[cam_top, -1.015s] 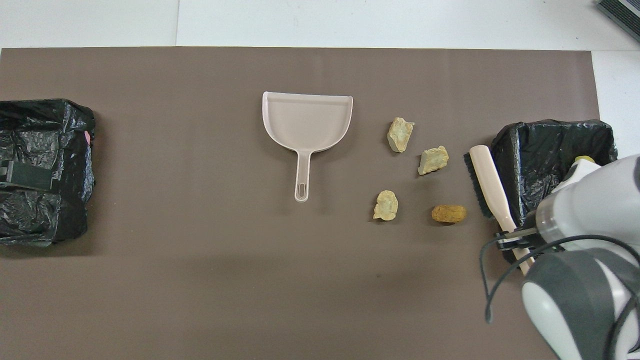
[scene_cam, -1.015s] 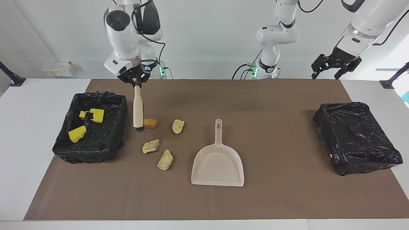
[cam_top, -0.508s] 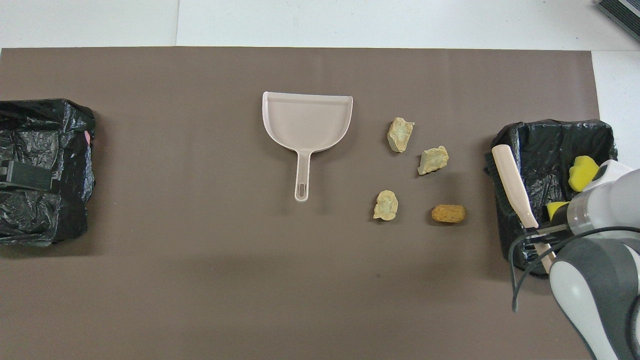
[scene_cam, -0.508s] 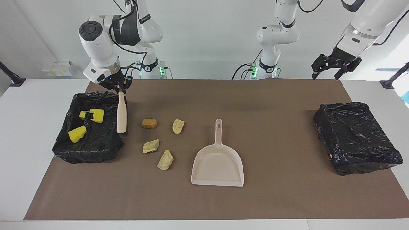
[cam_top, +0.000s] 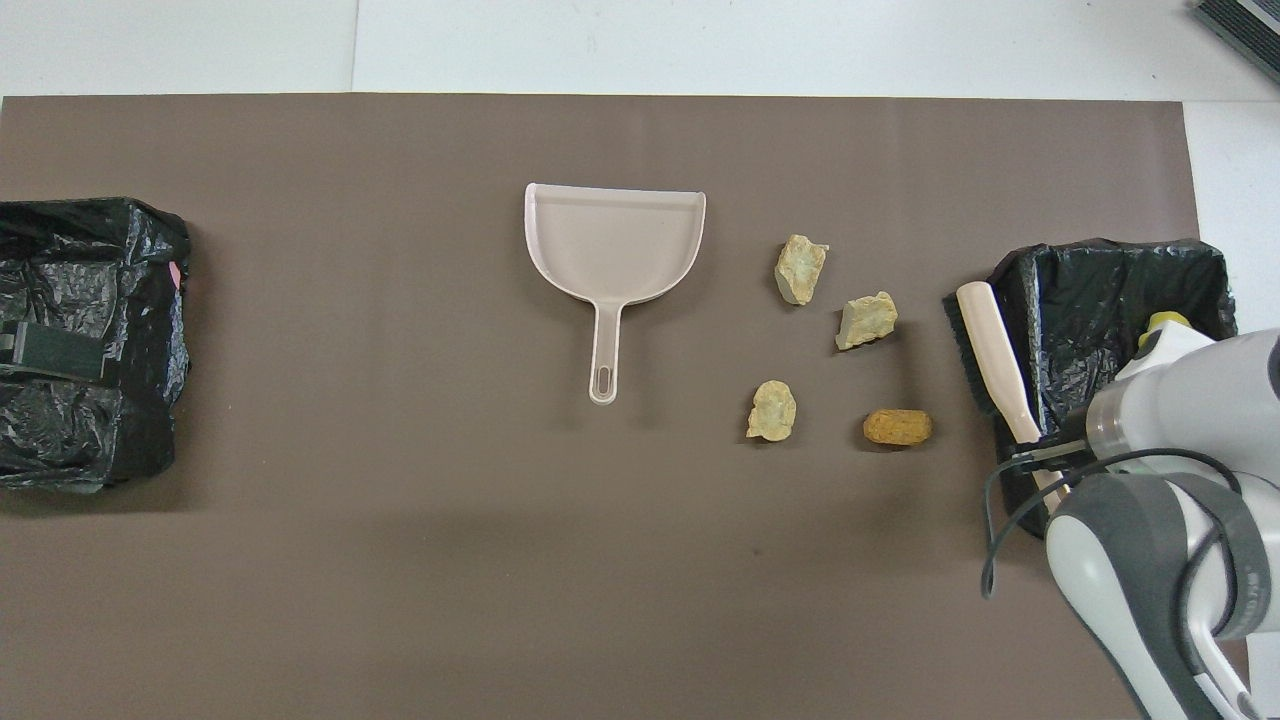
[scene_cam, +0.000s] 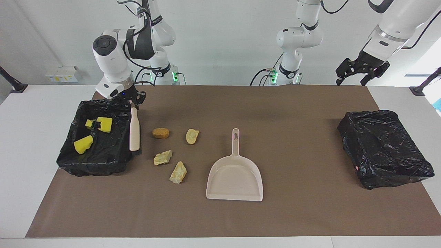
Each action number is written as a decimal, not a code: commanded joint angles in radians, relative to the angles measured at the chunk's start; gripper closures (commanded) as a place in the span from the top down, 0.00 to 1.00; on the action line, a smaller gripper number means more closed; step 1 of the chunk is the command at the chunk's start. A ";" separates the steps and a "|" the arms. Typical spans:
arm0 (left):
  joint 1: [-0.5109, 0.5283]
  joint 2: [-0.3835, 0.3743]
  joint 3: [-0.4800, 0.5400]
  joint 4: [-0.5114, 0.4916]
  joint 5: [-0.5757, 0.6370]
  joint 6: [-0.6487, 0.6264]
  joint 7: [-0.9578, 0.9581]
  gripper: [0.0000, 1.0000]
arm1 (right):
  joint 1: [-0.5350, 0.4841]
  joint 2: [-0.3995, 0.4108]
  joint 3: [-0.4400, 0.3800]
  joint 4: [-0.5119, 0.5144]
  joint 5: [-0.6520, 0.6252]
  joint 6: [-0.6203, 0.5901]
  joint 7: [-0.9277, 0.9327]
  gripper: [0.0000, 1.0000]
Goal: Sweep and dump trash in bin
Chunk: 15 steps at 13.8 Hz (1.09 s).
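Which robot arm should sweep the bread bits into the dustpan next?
Likely the right arm: its gripper already holds the brush beside the four bread lumps. The left gripper waits, empty, above the table's other end, likelier to steady the dustpan.

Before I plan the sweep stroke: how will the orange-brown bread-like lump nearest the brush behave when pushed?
The orange-brown lump looks rounded and oblong, so it may roll rather than slide. It is far smaller than the dustpan, so probably light and apt to skitter from the brush. It lies apart from the tan lumps.
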 commanded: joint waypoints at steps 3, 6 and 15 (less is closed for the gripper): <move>0.007 -0.017 -0.006 -0.016 0.015 0.006 0.002 1.00 | 0.021 0.064 0.006 0.005 0.012 0.116 0.012 0.00; 0.007 -0.016 -0.006 -0.016 0.015 0.006 0.002 1.00 | 0.041 0.116 0.004 0.002 0.012 0.167 0.024 0.00; 0.009 -0.017 -0.006 -0.016 0.015 0.006 0.002 1.00 | 0.074 0.231 0.007 0.002 0.002 0.278 -0.026 0.00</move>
